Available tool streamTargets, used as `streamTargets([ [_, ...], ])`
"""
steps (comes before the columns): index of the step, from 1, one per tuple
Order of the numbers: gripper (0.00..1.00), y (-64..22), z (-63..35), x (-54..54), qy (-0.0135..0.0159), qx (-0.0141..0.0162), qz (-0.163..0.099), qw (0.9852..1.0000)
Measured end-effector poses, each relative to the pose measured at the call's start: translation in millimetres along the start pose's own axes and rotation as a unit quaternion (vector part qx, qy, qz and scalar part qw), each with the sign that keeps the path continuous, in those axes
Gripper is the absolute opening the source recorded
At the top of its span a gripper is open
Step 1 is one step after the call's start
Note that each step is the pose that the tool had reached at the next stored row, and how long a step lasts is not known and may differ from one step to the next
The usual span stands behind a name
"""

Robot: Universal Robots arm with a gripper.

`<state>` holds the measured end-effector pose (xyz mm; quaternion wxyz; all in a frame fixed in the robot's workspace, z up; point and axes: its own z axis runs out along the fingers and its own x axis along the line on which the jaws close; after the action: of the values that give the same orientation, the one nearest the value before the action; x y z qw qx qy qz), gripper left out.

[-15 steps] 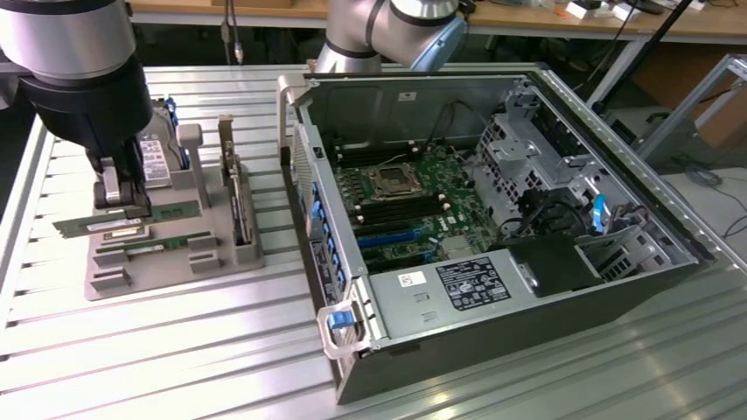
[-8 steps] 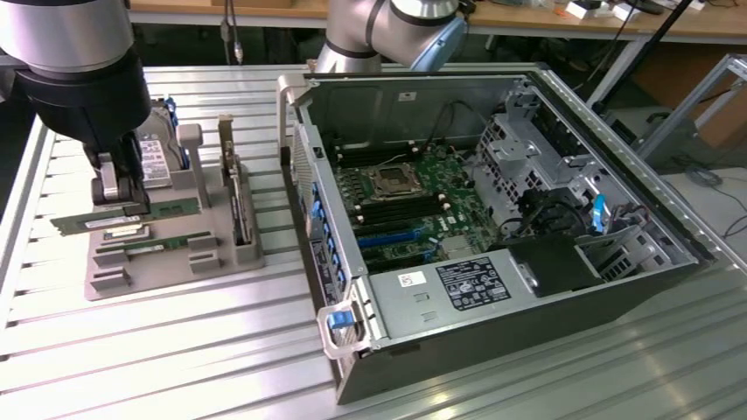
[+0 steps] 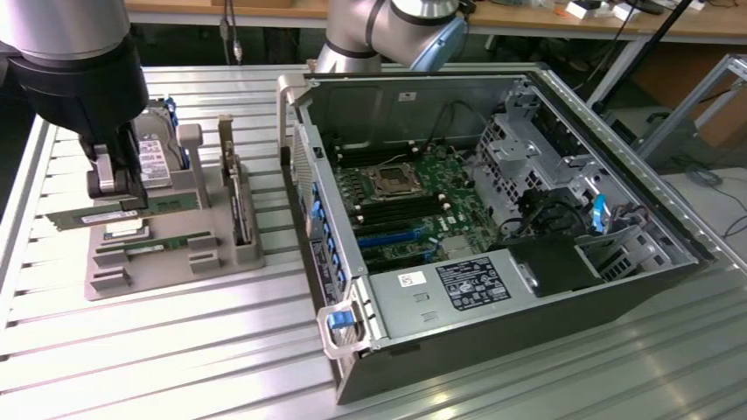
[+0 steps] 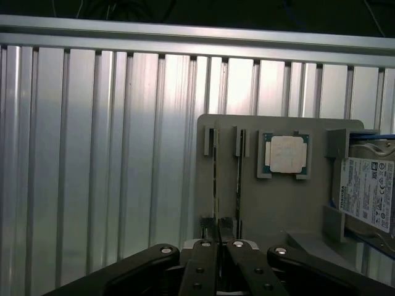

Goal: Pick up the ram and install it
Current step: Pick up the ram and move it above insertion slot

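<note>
Your gripper (image 3: 121,201) pinches narrow on the thin green ram (image 3: 70,217), pale label showing; wrist view adds the silver chip (image 4: 287,154).

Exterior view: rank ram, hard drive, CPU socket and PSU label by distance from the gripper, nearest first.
1. ram: clamped in the gripper, on the grey fixture.
2. hard drive: just behind it, same fixture.
3. CPU socket: inside the case, mid-board.
4. PSU label: case's near end, exterior view's right.
</note>
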<state>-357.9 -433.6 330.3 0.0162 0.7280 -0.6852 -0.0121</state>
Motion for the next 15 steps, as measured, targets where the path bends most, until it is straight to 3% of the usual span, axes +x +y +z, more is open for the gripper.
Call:
streamTargets([
  [15,0.12,0.1,-10.6,0.1,0.0001,-0.0001,0.0,1.0],
])
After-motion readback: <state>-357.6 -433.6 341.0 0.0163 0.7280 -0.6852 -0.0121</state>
